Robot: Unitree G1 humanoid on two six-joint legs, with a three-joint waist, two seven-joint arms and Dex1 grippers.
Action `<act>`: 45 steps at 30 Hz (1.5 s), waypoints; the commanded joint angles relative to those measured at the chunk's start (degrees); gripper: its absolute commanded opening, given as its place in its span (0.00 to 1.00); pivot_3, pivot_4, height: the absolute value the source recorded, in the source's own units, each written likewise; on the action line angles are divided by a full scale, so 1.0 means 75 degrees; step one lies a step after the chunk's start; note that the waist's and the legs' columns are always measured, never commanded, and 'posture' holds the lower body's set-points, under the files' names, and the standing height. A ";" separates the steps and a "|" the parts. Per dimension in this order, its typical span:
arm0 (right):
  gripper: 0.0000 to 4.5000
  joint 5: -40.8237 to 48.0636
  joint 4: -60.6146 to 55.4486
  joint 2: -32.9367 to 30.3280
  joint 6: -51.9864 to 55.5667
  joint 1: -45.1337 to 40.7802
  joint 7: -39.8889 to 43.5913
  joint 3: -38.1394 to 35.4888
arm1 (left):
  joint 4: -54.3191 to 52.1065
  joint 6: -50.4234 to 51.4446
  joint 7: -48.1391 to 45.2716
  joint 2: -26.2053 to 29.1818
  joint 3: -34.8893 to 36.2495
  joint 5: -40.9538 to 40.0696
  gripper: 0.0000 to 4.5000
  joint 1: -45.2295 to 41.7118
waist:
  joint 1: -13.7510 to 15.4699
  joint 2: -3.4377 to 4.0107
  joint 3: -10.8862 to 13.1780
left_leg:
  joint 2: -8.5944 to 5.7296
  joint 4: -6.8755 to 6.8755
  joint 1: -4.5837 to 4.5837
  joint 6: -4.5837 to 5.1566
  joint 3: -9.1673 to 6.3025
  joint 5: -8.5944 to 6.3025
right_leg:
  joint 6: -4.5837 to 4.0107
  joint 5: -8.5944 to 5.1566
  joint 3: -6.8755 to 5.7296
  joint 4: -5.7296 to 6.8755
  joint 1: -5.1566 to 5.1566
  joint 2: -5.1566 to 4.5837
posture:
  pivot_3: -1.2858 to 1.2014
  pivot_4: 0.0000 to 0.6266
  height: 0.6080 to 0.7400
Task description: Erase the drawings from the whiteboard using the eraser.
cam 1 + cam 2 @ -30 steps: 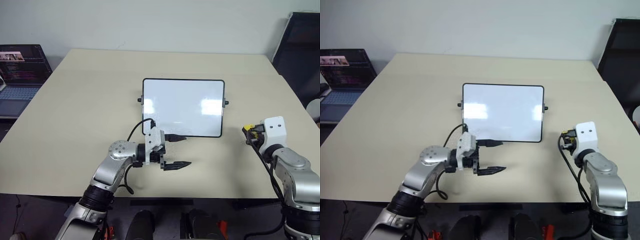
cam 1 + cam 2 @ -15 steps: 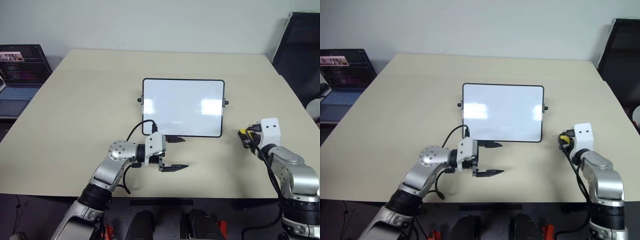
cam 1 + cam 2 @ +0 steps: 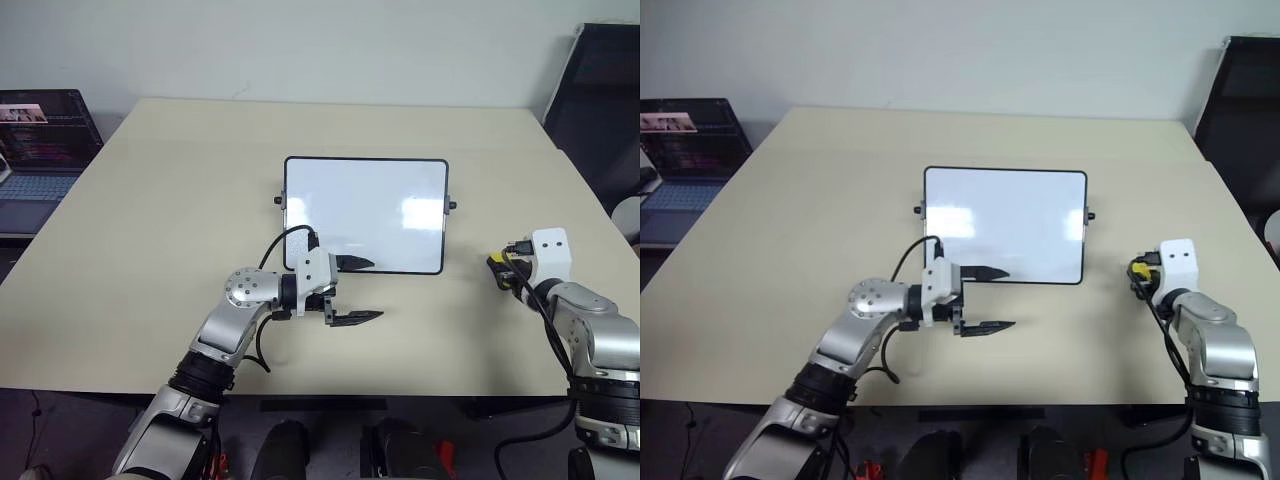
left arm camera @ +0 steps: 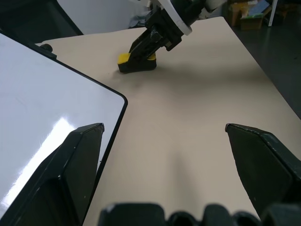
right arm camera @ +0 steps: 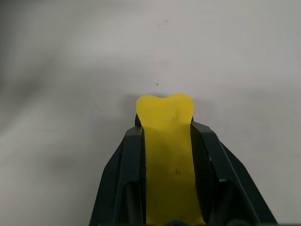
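Head views: whiteboard (image 3: pixel 366 214) blank, lying mid-table (image 3: pixel 180 200); left gripper (image 3: pixel 358 291) spread wide at its near edge.
Left wrist view: eraser (image 4: pixel 135 63) resting on table beyond whiteboard's corner.
Right wrist view: right gripper (image 5: pixel 165 136) clamped on eraser.

One whiteboard (image 3: pixel 366 214) lay on one table (image 3: pixel 170 230), surface blank, zero drawings visible. Two small black knobs sat on board, one per short side (image 3: pixel 279 199) (image 3: pixel 452 206). One yellow eraser (image 5: pixel 167 155) was present. Two grippers were counted: left gripper (image 3: pixel 358 291), right gripper (image 4: pixel 141 55). One laptop (image 3: pixel 40 135) stood at far left. One dark chair (image 3: pixel 605 100) stood at far right.
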 commanded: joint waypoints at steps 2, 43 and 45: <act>0.21 0.0090 -0.0054 -0.0093 -0.0138 -0.0260 -0.0046 -0.0155 | -0.0060 -0.0255 -0.0010 -0.0048 0.0046 0.0020 1.00 -0.0025 | 0.0001 0.0000 0.0000 | 0.0000 0.0001 0.0000 0.0000 0.0002 0.0000 | 0.0000 0.0000 0.0001 0.0000 0.0000 0.0000 | 0.52 0.24 1.00; 0.26 0.0127 0.0268 0.0054 -0.0193 -0.0519 -0.0136 -0.0110 | -0.0308 -0.0063 0.0108 0.0060 0.0123 0.0041 1.00 -0.0046 | 0.0014 0.0001 -0.0001 | -0.0001 0.0003 0.0000 0.0000 0.0000 0.0000 | -0.0005 0.0003 0.0000 0.0004 0.0000 0.0000 | 0.52 0.24 1.00; 0.26 0.0131 0.0283 0.0061 -0.0198 -0.0523 -0.0149 -0.0112 | -0.0291 -0.0072 0.0109 0.0056 0.0120 0.0047 1.00 -0.0057 | 0.0014 0.0001 -0.0001 | -0.0001 0.0003 0.0000 0.0000 -0.0001 0.0000 | -0.0005 0.0003 -0.0001 0.0004 0.0000 0.0000 | 0.52 0.24 1.00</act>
